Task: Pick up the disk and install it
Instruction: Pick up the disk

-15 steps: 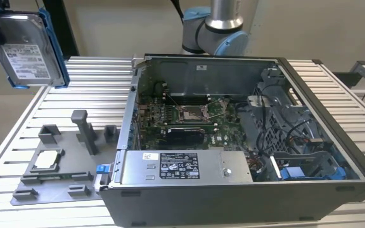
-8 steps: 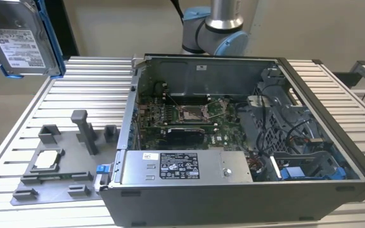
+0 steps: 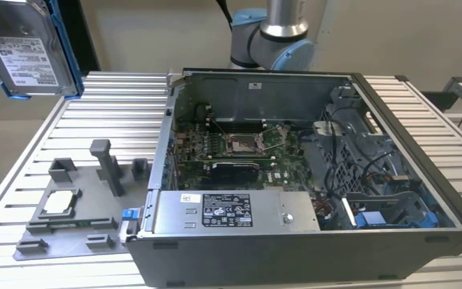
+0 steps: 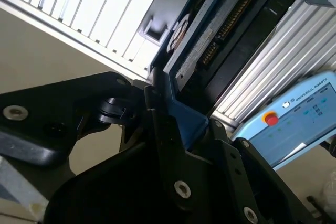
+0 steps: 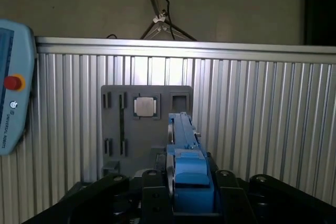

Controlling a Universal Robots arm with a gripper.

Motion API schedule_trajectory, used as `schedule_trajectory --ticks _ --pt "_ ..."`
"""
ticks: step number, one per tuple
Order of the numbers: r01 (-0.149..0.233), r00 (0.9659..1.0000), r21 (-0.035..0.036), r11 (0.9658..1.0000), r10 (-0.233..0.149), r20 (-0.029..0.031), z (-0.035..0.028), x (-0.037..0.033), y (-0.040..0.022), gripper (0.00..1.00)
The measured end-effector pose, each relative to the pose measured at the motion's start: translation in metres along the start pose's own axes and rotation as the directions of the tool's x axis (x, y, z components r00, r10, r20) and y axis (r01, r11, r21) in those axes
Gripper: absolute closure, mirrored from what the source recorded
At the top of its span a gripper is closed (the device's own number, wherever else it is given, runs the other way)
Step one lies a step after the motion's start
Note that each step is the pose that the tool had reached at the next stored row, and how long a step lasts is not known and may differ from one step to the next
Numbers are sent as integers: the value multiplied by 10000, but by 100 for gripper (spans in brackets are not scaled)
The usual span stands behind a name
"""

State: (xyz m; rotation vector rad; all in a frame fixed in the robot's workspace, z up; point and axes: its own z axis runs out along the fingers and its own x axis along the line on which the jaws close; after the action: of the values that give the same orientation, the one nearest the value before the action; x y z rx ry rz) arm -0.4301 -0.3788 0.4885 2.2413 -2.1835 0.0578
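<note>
Since the gripper [image 5: 190,187] is clamped tight on a blue side rail of the disk [image 3: 29,51], and the disk hangs high above the left side of the slatted table [image 3: 110,114], the picking-up looks finished and the carrying is the step in hand. The installing, to my eye, calls for bringing the disk across to the open computer case [image 3: 295,265]. There its rails must line up with the blue-trimmed drive bay [image 3: 391,217] at the case's near right corner, without snagging the loose cables [image 3: 379,165] beside it.

Counting from near to far: one disk, held in one gripper. On the near left of the table lies one grey holder tray [image 3: 74,232], with one small square chip [image 3: 61,203] resting in it. Just right of the tray stands the one case, lid off. Along its near wall sits one grey box with a white label [image 3: 223,212], and farther in lies one green circuit board [image 3: 239,144]. At the far edge rises the one robot arm [image 3: 283,33].
</note>
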Motion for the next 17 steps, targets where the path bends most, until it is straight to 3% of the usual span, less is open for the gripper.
schedule_trajectory --ticks 4,17 --pt "0 10000 2 10000 0 1 3 3 -129 100" --pt "1 10000 -54 10000 -1 1 13 18 -714 100"
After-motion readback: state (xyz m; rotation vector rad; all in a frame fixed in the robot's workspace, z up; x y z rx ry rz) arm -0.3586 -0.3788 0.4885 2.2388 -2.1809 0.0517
